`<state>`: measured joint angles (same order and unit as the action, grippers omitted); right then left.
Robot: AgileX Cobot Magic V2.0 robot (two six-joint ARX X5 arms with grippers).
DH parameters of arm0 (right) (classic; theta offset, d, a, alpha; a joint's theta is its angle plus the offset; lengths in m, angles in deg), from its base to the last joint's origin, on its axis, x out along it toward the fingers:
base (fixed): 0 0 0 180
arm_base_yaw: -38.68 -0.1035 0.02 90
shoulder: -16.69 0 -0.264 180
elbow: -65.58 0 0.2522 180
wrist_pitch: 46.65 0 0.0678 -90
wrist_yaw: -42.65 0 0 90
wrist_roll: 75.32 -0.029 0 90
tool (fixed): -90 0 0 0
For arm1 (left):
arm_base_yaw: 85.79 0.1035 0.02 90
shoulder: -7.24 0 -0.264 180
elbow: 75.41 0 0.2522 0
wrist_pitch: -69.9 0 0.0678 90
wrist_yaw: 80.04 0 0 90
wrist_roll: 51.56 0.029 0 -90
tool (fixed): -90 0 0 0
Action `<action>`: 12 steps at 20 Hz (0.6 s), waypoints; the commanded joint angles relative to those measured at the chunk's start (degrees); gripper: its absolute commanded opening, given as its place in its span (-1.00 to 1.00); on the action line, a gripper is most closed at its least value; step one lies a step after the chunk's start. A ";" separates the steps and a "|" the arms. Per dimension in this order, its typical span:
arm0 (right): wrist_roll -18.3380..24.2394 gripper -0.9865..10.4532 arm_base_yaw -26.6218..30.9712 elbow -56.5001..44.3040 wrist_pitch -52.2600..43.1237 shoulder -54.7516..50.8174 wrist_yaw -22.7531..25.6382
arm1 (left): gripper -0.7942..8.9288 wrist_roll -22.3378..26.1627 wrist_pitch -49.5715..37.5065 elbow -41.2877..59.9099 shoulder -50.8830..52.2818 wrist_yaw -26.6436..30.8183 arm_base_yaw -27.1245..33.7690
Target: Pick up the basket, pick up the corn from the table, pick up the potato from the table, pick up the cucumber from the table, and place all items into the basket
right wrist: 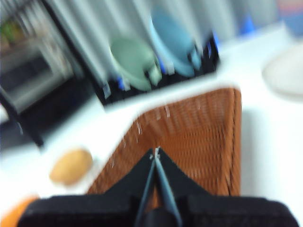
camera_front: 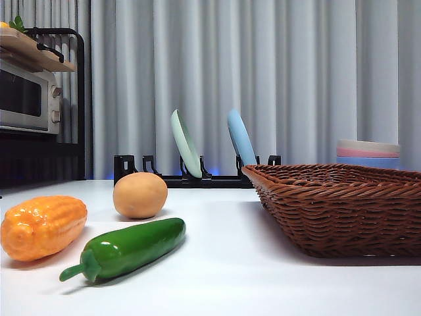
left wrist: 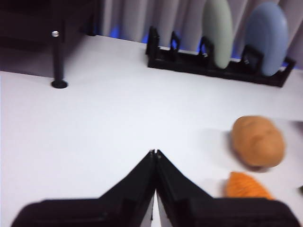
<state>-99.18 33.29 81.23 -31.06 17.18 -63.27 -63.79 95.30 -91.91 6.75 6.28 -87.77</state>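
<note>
The large brown woven wicker basket point(camera_front: 342, 207) runs off the front view's right edge, so its far end is unseen, and the stack of pink and pale blue bowls point(camera_front: 368, 153) behind it is hidden below by its braided rim. In the left wrist view the bumpy orange-yellow plastic corn cob point(left wrist: 246, 185) shows only as a tip above the closed black left gripper point(left wrist: 155, 153), and a dark sliver at the right edge is too small to identify. The right wrist view is blurred throughout: the smooth tan oval potato point(right wrist: 71, 166) lacks detail, an orange patch in the bottom corner is cut off, and a pale round shape point(right wrist: 286, 73) cannot be identified.
</note>
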 commanded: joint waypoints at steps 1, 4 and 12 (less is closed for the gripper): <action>-4.90 -0.85 0.04 4.50 1.18 2.43 4.57 | -0.85 -1.77 0.94 -4.72 -1.81 -1.49 0.13; -2.80 -0.85 0.07 13.49 6.23 12.44 7.30 | -0.85 -1.70 3.26 -13.35 -9.57 -2.86 0.13; 15.10 -0.85 0.09 46.82 26.32 49.55 6.82 | -0.85 -0.50 10.16 -39.78 -42.97 -22.27 0.13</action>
<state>-89.61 33.36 126.06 -6.89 64.89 -56.34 -65.06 104.67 -130.38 -33.55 -13.96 -87.77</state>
